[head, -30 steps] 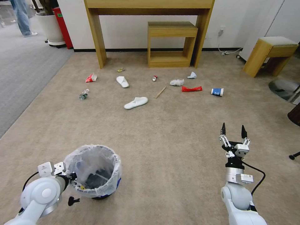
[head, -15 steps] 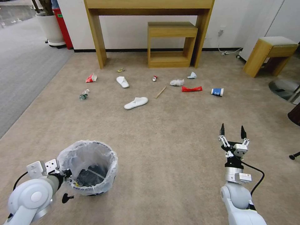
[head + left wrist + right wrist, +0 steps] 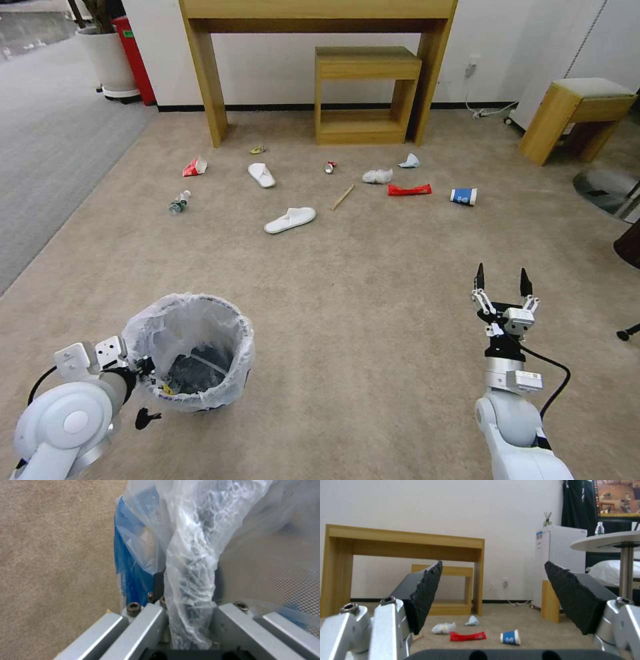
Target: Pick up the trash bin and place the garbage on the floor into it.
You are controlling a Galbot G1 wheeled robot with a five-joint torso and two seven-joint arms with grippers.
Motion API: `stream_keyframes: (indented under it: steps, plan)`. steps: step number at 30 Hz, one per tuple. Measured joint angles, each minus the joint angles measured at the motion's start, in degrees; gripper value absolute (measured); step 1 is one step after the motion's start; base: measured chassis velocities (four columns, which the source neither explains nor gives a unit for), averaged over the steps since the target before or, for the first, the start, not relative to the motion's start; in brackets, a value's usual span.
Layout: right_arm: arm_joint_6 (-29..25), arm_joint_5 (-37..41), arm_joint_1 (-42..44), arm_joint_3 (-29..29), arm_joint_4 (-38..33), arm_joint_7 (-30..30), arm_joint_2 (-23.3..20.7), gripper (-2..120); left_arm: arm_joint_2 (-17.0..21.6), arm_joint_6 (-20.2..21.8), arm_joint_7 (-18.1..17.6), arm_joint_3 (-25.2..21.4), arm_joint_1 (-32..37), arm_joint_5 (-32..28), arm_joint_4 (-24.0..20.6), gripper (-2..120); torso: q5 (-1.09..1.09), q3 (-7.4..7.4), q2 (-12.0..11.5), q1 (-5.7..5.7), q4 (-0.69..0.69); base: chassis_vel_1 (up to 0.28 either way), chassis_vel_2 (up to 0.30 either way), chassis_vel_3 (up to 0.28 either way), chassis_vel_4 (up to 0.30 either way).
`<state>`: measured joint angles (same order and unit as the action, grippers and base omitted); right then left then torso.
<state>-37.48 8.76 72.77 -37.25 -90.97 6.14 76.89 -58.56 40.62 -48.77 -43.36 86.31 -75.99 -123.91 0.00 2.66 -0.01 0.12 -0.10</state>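
Two hands in play: left hand (image 3: 137, 370) is clamped on the near rim of the trash bin (image 3: 193, 353), pinching rim and crinkled plastic liner together; the left wrist view shows the liner bunched between its fingers (image 3: 156, 615) with the bin's blue wall (image 3: 128, 562) just beside. Bin sits low at the robot's front left over the beige floor (image 3: 347, 280); can't tell whether its base touches the carpet or hangs just above. Dark mesh and a little debris visible inside. Right hand (image 3: 501, 283) hovers at the front right, released, jaws wide apart, nothing between them, aimed toward the litter. Garbage is all on the floor, well ahead of both hands, spread in a loose band in front of the wooden console. Left to right: red-white carton (image 3: 194, 167), crushed bottle (image 3: 179, 201), far slipper (image 3: 261, 175), near slipper (image 3: 289, 219), red can (image 3: 329, 167), wooden stick (image 3: 343, 197), tissue wad (image 3: 377, 176), red wrapper (image 3: 409, 190), blue paper cup (image 3: 463, 196). The right wrist view frames the wrapper (image 3: 467, 636) and cup (image 3: 510, 637) between its open jaws.
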Motion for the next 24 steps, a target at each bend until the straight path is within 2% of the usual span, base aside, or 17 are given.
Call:
stream_keyframes:
  steps: [13,24]
  plan:
    - [-0.5,-0.2,-0.2,-0.1,1.0,-0.7,0.4,80,-0.2,-0.1,0.2,0.1,-0.2,0.3,0.3,0,0.0,0.0,0.0,0.0,0.0,0.02,0.017,-0.018,-0.018]
    - [-0.9,-0.7,-0.4,-0.1,1.8,-1.1,0.7,79,0.1,-0.3,0.4,0.2,-0.6,0.4,1.1,0,0.0,0.0,0.0,0.0,0.02,0.156,0.152,-0.148,-0.153]
